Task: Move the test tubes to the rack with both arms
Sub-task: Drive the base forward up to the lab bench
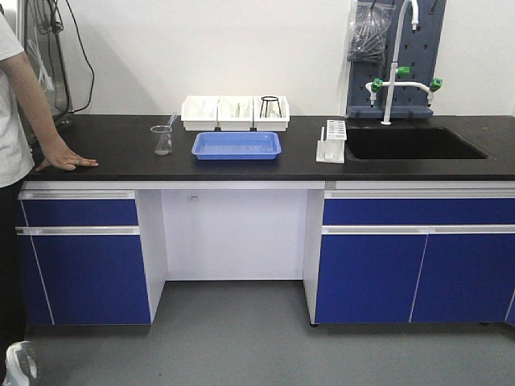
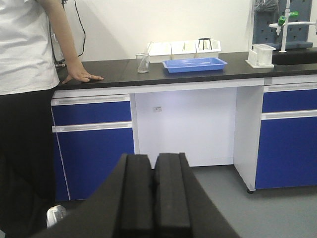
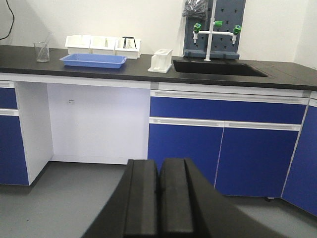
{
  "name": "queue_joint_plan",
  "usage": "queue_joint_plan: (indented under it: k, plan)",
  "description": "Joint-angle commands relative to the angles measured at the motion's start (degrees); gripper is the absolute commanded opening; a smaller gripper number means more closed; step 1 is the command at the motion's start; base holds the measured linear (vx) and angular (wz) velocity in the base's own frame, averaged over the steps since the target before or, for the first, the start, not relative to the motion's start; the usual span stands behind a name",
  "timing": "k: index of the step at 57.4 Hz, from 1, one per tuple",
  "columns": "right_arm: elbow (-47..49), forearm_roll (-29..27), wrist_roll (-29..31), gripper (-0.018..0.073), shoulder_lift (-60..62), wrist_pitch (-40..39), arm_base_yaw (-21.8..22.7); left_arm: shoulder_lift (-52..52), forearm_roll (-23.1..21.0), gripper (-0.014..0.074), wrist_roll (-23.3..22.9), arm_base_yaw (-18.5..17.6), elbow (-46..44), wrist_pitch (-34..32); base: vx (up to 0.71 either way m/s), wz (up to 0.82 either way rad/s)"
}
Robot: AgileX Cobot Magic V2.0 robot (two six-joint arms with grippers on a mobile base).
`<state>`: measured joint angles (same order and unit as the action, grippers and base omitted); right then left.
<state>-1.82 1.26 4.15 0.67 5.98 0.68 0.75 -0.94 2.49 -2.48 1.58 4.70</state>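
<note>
The white rack (image 1: 331, 141) stands on the black counter just left of the sink; it also shows in the left wrist view (image 2: 261, 55) and the right wrist view (image 3: 160, 60). A slim clear tube (image 1: 171, 123) leans out of the glass beaker (image 1: 162, 140). Thin clear pieces that may be test tubes lie in the middle white bin (image 1: 236, 111); they are too small to tell. My left gripper (image 2: 153, 159) and right gripper (image 3: 159, 163) are both shut and empty. They hang low in front of the cabinets, well short of the counter. Neither arm shows in the front view.
A blue tray (image 1: 236, 145) lies mid-counter in front of three white bins (image 1: 199, 112). The sink (image 1: 412, 143) and a faucet (image 1: 392, 80) are at the right. A person (image 2: 25, 99) stands at the left with a hand (image 1: 67, 162) on the counter. Blue cabinets (image 1: 84, 261) sit below.
</note>
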Motion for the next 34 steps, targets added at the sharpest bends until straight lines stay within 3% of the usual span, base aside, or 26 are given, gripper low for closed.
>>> queue_joint_plan:
  k: [1,27,34]
  plan:
    - [-0.7,0.1,0.3,-0.0008,0.5,-4.5,0.0,0.7,-0.3,-0.0004,0.0,0.1,-1.5,-4.7,0.00,-0.01]
    - [-0.7,0.1,0.3,-0.0008,0.5,-4.5,0.0,0.7,-0.3,-0.0004,0.0,0.1,-1.5,-4.7,0.00,-0.01]
    - [-0.7,0.1,0.4,-0.0008,0.5,-4.5,-2.5,0.7,-0.3,-0.0004,0.0,0.1,-1.5,-4.7,0.00,-0.01]
